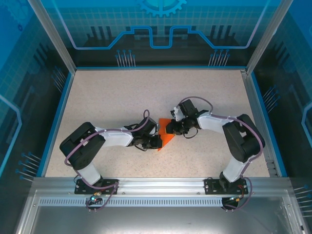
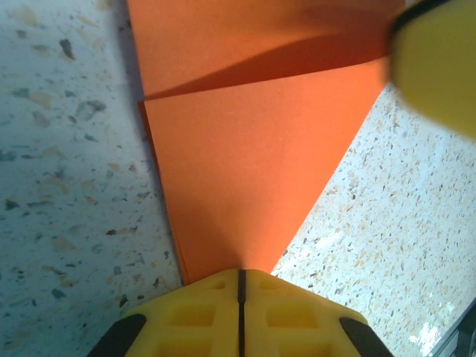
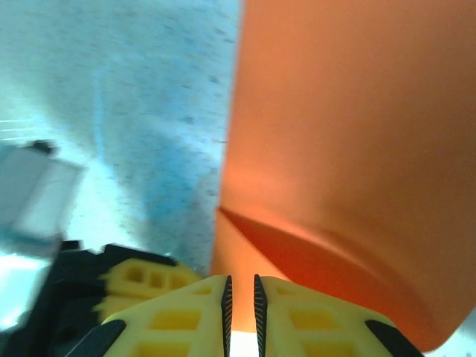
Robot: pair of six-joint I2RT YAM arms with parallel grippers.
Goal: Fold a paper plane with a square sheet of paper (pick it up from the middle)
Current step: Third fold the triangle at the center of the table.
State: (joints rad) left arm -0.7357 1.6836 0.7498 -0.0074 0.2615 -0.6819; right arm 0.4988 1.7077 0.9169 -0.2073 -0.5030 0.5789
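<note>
One hold on one folded paper (image 1: 166, 138)

Left gripper (image 2: 240, 281) closed tight on the narrow tip. Right gripper (image 3: 240, 286) part open, near the opposite edge, not yet pinching it. Paper sits mid table (image 1: 107, 92), between the arms. Judged: very light, limp, creases easily, tears under opposing pull. Hold at folded edges, layers stacked

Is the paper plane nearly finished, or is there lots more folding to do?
Only partly. Done: the orange paper already has folds and narrows to a point. In hand: the left gripper is shut on that point; the right gripper has its fingers part open near another edge. Left: it is not a slim dart yet, so more folds seem needed.
</note>
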